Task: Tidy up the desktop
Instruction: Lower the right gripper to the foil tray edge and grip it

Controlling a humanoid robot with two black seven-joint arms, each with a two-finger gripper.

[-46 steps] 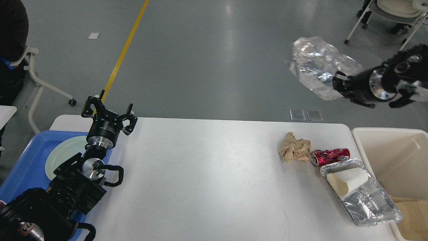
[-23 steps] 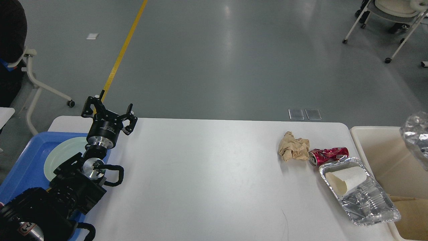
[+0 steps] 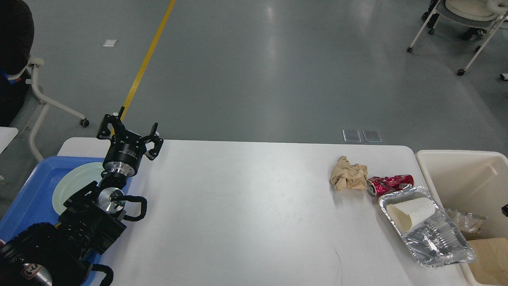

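Note:
The white desktop point(image 3: 246, 206) holds a crumpled brown paper ball point(image 3: 348, 178), a crushed red can point(image 3: 391, 184) and a foil tray point(image 3: 436, 244) with a white paper cup point(image 3: 410, 214) lying in it, all near the right end. My left gripper point(image 3: 129, 129) is open and empty above the table's far left corner, far from that litter. Of my right arm only a dark sliver point(image 3: 505, 209) shows at the right edge above the beige bin point(image 3: 460, 178); its fingers cannot be made out. A crumpled clear plastic bag point(image 3: 467, 221) lies inside the bin.
A blue tray point(image 3: 31, 190) with a pale green plate point(image 3: 75, 180) sits at the table's left end, under my left arm. Brown paper point(image 3: 490, 258) lies in the bin's bottom. Chairs on wheels stand on the floor at far left and far right.
My right gripper carried the clear plastic bag from high over the floor down to the right; the bag now lies in the beige bin and the arm has almost left the view. The left arm is unchanged.

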